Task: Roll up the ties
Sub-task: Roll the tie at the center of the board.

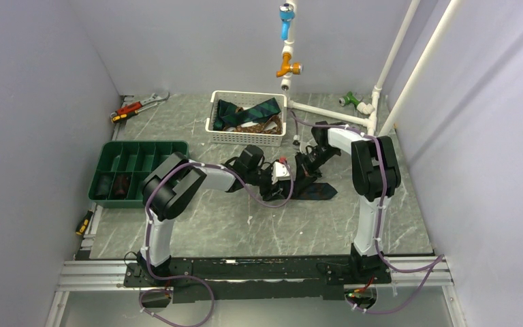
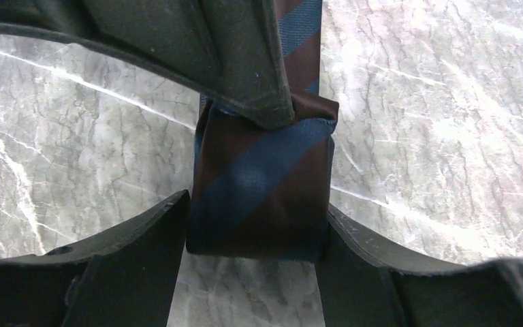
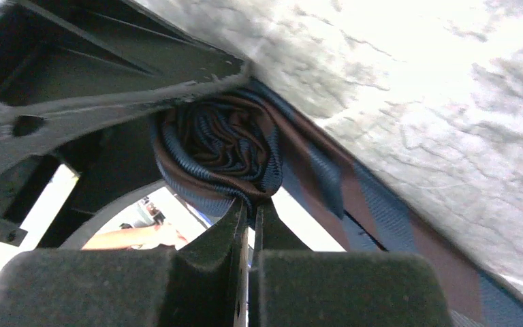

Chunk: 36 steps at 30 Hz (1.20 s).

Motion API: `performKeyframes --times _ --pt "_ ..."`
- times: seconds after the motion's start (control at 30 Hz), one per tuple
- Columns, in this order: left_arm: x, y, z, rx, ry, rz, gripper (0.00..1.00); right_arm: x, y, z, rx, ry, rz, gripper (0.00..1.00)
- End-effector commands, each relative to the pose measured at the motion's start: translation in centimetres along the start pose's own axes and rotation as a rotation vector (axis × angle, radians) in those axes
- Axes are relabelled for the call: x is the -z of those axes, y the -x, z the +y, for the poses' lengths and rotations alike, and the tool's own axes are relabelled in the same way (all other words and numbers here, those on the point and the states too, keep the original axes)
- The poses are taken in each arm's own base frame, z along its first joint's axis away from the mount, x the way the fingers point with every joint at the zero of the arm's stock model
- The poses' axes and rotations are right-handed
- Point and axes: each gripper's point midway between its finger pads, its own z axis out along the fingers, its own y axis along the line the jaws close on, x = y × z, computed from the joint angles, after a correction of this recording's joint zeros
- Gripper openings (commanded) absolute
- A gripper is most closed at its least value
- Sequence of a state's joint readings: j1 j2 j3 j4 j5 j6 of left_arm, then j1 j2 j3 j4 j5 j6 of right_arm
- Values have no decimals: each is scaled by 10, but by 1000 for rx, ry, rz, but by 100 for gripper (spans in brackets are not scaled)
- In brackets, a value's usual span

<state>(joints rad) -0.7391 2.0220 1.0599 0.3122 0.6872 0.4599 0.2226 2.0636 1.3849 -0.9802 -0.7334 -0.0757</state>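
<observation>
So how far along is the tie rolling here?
Done: what look like two rolled ties in the green tray. In hand: a striped tie mostly rolled, left gripper straddling it, right gripper pinching its edge. Left: its loose tail and the ties in the white basket.

From above the roll is hidden; I see only the flat tail of the tie (image 1: 317, 192). The left wrist view crops that tail at the top, and I can't tell whether the left gripper (image 2: 257, 208) presses the roll. What sits in the tray (image 1: 139, 143) is too small to name.
</observation>
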Motion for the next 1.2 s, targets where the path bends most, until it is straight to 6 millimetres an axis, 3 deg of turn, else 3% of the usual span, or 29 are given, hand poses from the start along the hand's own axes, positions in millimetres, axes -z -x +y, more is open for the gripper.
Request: performKeyframes --times 0.0,0.1,0.2,0.57,0.67,0.77,0.83,0.97,1.1,1.17 --pt "9 -49 0 82 35 129 71 -10 1 -71 54 -300 37 0" --pt "9 -13 4 56 10 1 80 -9 5 -78 52 -343 35 0" --pt "11 11 -3 33 -15 -104 98 -10 9 -86 49 -381 37 0" --pt "-13 36 -3 21 -2 -197 99 -27 24 -91 84 -407 58 0" --pt "-15 40 6 86 38 -199 100 -29 23 -92 92 -406 62 0" --pt "5 43 28 143 184 -145 99 -29 23 -91 104 -403 62 0" --pt "30 51 41 133 300 -148 99 -28 23 -89 109 -395 57 0" --pt "81 70 38 87 431 -262 99 -30 23 -85 127 -370 51 0" --pt "83 69 10 67 202 -207 99 -33 24 -78 142 -338 46 0" --pt "79 65 6 78 189 -235 99 -36 25 -74 148 -321 44 0"
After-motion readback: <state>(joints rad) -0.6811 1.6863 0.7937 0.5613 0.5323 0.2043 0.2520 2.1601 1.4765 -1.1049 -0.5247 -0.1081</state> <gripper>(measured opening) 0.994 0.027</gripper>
